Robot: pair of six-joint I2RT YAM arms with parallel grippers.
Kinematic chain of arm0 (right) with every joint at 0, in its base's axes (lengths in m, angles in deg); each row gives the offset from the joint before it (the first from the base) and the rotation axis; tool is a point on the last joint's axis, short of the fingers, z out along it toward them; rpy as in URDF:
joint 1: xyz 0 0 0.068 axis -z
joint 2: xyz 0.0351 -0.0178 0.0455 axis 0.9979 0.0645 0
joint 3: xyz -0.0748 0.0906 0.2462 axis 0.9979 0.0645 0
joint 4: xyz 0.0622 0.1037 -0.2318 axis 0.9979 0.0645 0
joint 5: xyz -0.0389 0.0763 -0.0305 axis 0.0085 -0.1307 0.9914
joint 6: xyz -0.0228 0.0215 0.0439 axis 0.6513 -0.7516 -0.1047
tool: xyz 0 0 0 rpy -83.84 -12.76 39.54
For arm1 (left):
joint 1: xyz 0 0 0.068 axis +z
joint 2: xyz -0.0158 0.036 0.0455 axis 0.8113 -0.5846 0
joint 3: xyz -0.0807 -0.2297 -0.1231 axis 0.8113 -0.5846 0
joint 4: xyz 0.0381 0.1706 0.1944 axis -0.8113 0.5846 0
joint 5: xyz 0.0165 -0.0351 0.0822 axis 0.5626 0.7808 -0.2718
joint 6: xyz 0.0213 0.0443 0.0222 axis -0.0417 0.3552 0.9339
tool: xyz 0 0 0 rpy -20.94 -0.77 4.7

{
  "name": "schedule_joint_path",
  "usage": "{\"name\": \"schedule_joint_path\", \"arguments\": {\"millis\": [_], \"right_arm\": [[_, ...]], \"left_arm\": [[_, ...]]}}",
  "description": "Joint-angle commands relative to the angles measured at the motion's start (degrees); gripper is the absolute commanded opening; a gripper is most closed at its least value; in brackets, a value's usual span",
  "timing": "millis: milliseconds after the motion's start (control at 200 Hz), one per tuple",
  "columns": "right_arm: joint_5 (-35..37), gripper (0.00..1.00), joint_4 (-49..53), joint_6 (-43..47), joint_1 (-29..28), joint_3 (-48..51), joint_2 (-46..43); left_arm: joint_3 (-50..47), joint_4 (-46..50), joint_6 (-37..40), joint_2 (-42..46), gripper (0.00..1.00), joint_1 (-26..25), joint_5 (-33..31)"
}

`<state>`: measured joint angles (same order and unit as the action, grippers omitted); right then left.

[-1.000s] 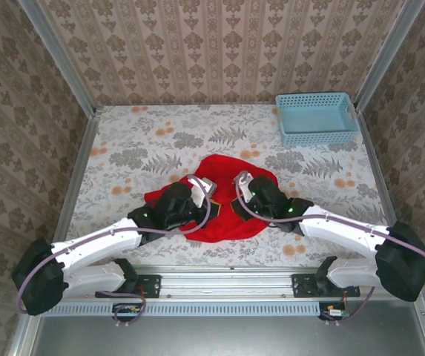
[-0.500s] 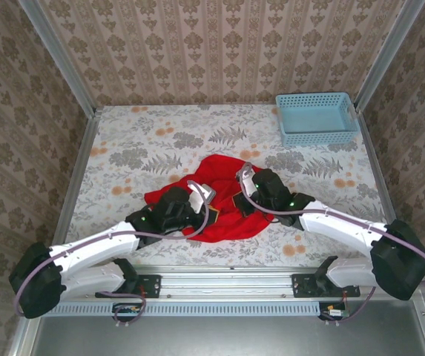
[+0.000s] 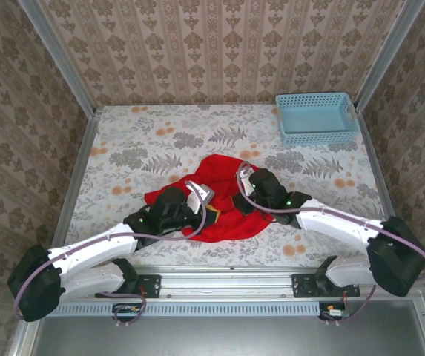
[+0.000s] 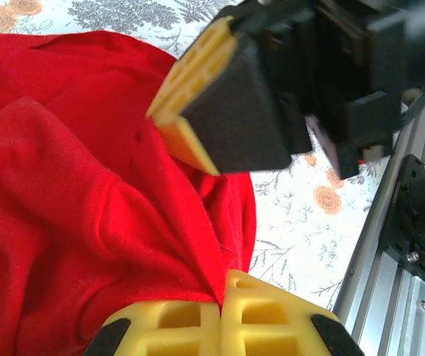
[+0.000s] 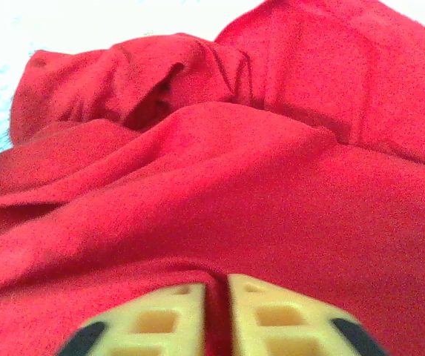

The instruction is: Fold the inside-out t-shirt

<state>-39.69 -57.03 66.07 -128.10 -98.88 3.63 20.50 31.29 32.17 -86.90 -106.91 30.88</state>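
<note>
Two claws on the cloth right now, so here's how I'd read it. Your left claw (image 4: 221, 289), the one farther from the light-blue basket (image 3: 320, 138), has its pads pressed together on a thin ridge of the red t-shirt (image 3: 225, 224). Your right claw (image 5: 216, 285), on the basket's side of the pile, sits with its pads nearly closed and a sliver of red fabric caught between them, so I'd call that a pinch too. The shirt itself is a crumpled heap on the counter (image 3: 123, 141), well apart from the basket, off to its near left.

Handling-wise, it looks like light, floppy knit with no stiffness at all, so it'll drape and sag off whatever you lift and drag the rest along. It's not slippery or fragile, but a one-layer pinch can slide out. I'd go for a hem or shoulder seam where the cloth is doubled, and keep the two grips well apart so it hangs flat. Can't tell from the bunching where the collar or sleeves are.
</note>
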Motion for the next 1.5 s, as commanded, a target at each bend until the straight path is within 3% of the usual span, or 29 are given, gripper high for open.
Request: {"name": "schedule_joint_path", "arguments": {"millis": [0, 165, 365, 710, 840, 1030, 1240, 1495], "right_arm": [[0.63, 0.24, -0.84, 2.35, -2.13, 3.19, -6.86], [-3.25, 0.25, -4.65, 5.38, -4.83, 6.72, -10.17], [-14.15, 0.19, -8.34, 7.28, -6.37, 6.04, -7.81], [-8.51, 0.07, -10.23, 4.95, -6.69, 2.96, 0.91], [-10.42, 0.07, -11.88, 1.9, -5.16, 2.55, 2.05], [-14.96, 0.11, -16.03, -4.16, -1.25, 3.6, 3.74], [-14.47, 0.16, -14.17, -2.56, -1.31, 2.45, 5.07], [-11.84, 0.4, -13.92, 6.6, -7.95, 3.84, 5.25]], "left_arm": [[-1.0, -2.92, -0.28, 1.2, 0.0, 0.89, 2.43], [-0.89, -2.97, -0.03, 1.5, 0.0, 1.48, 3.48], [-0.67, -1.24, 0.16, 2.66, 0.0, 1.74, 2.79], [-0.8, -0.54, 0.59, 3.21, 0.0, 1.73, 4.23], [-0.9, 0.21, 1.18, 3.21, 0.0, 1.8, 4.17], [-1.06, 0.66, 1.83, 3.46, 0.0, 1.78, 4.8], [-0.61, 1.28, 2.31, 3.39, 0.0, 1.62, 5.41], [-0.41, 0.58, 1.71, 3.64, 0.0, 1.77, 3.7]]}}
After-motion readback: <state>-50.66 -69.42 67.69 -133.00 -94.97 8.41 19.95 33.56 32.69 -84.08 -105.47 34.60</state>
